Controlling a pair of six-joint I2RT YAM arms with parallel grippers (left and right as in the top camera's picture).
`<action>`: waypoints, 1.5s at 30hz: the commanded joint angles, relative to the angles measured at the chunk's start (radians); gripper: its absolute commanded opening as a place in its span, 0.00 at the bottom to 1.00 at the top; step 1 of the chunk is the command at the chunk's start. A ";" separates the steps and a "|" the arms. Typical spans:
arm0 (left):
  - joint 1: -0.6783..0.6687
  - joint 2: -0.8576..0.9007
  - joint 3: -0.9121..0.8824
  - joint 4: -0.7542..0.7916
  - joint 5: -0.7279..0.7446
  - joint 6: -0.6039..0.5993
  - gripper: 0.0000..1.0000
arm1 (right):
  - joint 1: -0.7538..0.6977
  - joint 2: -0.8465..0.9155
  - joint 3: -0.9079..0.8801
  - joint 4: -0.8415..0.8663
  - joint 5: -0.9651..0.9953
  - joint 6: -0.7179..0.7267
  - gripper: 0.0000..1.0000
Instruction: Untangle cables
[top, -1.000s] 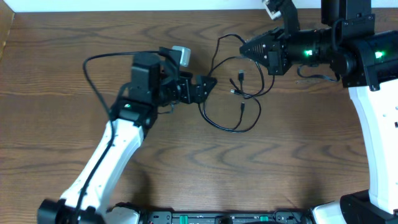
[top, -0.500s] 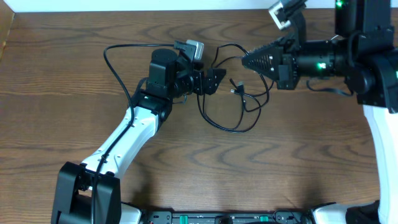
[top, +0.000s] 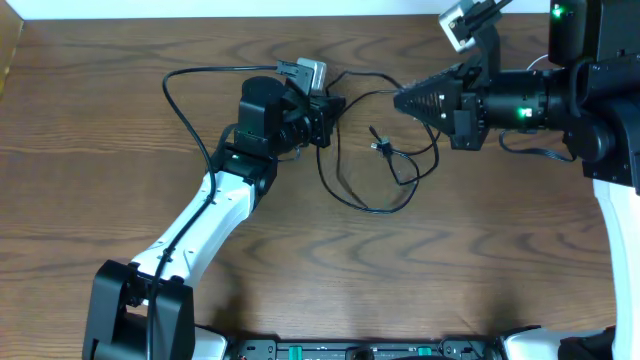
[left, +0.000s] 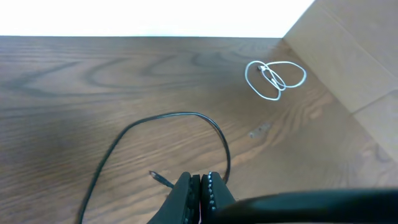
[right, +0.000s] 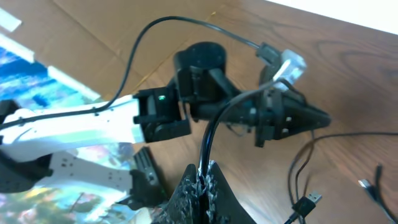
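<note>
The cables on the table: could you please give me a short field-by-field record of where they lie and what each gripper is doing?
black cables: loose loops on the table between the two grippers, crossing one another
white cable: small coil lying apart near the table edge, untouched
USB plug: free end resting on the wood
left gripper: fingers closed; a black cable runs right beside them, grip unclear
right gripper: shut on a black cable that rises from between its fingers
tangle: not yet undone
</note>
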 joint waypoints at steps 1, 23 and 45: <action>0.000 0.005 0.020 -0.015 0.076 0.014 0.07 | -0.035 -0.012 0.003 -0.003 0.160 0.022 0.01; -0.002 -0.453 0.020 -0.210 -0.077 0.019 0.07 | -0.138 0.205 -0.006 -0.092 0.796 0.051 0.49; 0.000 -0.532 0.020 -0.086 -0.049 -0.150 0.07 | -0.093 0.229 -0.006 -0.039 -0.101 -0.280 0.63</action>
